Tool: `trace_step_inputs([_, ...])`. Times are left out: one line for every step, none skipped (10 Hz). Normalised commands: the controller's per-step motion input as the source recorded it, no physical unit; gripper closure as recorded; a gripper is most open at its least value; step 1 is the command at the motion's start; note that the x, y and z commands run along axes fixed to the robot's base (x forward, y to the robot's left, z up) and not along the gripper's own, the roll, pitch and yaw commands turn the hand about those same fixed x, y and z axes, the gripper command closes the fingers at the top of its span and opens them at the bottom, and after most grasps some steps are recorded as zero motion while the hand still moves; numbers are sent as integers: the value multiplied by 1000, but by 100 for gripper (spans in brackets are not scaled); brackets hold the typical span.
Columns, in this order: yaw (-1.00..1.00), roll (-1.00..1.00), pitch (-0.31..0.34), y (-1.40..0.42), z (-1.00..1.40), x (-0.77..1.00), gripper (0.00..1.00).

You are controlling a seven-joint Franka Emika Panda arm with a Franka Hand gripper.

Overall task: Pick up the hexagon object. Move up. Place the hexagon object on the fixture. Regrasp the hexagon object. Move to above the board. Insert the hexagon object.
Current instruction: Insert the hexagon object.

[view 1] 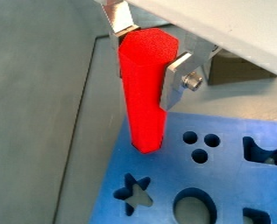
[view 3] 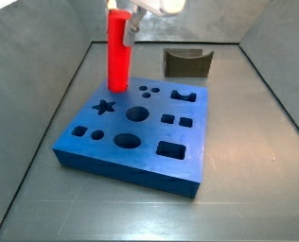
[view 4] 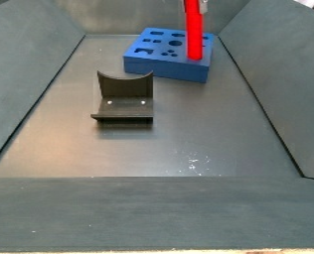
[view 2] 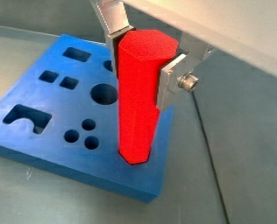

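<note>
The hexagon object [view 1: 145, 96], a bright red six-sided bar, hangs upright with my gripper [view 1: 151, 52] shut on its upper end; both wrist views show a silver finger on each side of it [view 2: 138, 105]. Its lower end is at an edge strip of the blue board [view 2: 106, 168], beside the small round holes, in a six-sided cut-out. In a side view the bar [view 3: 116, 52] stands at the board's [view 3: 120, 168] far left corner, under the gripper [view 3: 124, 21]. I cannot tell whether the tip touches the board. The dark notched fixture [view 3: 186, 62] sits apart from the board.
Grey sloping walls [view 3: 51, 104] enclose the floor on all sides. One wall rises close beside the bar [view 1: 47, 114]. The fixture [view 4: 122, 99] stands on the floor in front of the board [view 4: 167, 67], with bare floor [view 4: 160, 159] around it.
</note>
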Motion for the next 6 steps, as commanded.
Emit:
trace_step_inputs([0, -19, 0, 0, -26, 0, 100])
trace_step_inputs([354, -257, -71, 317, -483, 3, 100])
trace_step_inputs([309, -149, -20, 194, -71, 0, 100])
trace_step_inputs([0, 0, 0, -49, 0, 0, 100])
trace_step_inputs([-31, -151, 0, 460, -60, 229, 100])
trace_step_inputs([-117, -169, -7, 517, 0, 40, 100])
